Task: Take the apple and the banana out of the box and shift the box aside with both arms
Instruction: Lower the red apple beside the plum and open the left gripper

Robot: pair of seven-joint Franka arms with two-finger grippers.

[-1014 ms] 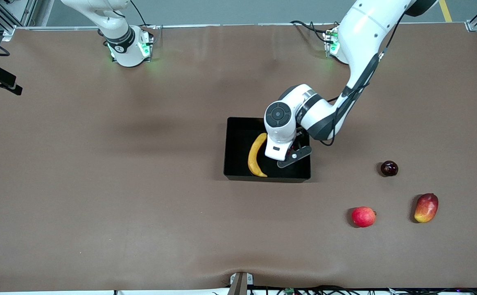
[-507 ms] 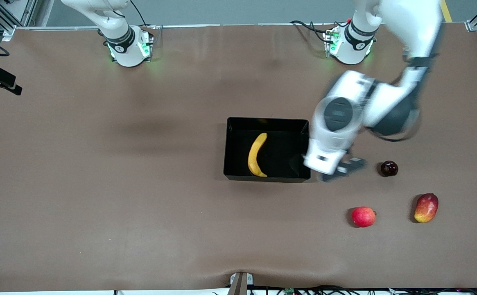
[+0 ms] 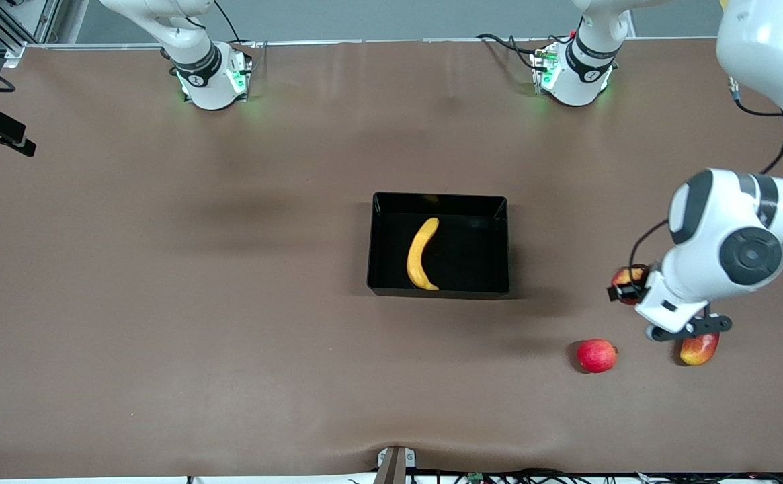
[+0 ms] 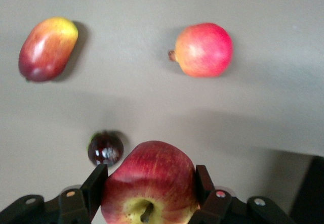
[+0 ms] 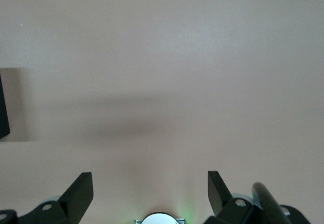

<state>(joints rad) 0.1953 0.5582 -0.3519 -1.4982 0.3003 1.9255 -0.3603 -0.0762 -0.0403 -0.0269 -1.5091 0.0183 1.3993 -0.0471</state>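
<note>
Apple (image 3: 626, 275), small, round and red with pale yellow streaks, shows in the front view only as a sliver beside the left arm's wrist, up in the air over the bare brown table (image 3: 162, 302) toward the left arm's end, well apart from the shallow glossy black plastic box (image 3: 381, 282). That spot is probably chosen so the fruit comes down clear of the box and among the other fruit there: an evenly pink-red round fruit (image 3: 596, 355) and an oval red-and-yellow mango (image 3: 699, 350), half hidden under the arm. The long curved yellow banana (image 3: 421, 254) lies in the box, not yet taken out. The right arm waits near its base, its gripper at the left edge of this view. The left wrist view gives what the front view hides: the left gripper (image 4: 150, 183) clamps the apple (image 4: 150, 181) from both sides, dimple toward the camera, above a small dark glossy round fruit (image 4: 105, 148), so a drop here looks likely to land on or against it. The right wrist view shows the right gripper (image 5: 150, 192) spread wide and empty over bare table, a black box corner (image 5: 3, 107) at the edge.
</note>
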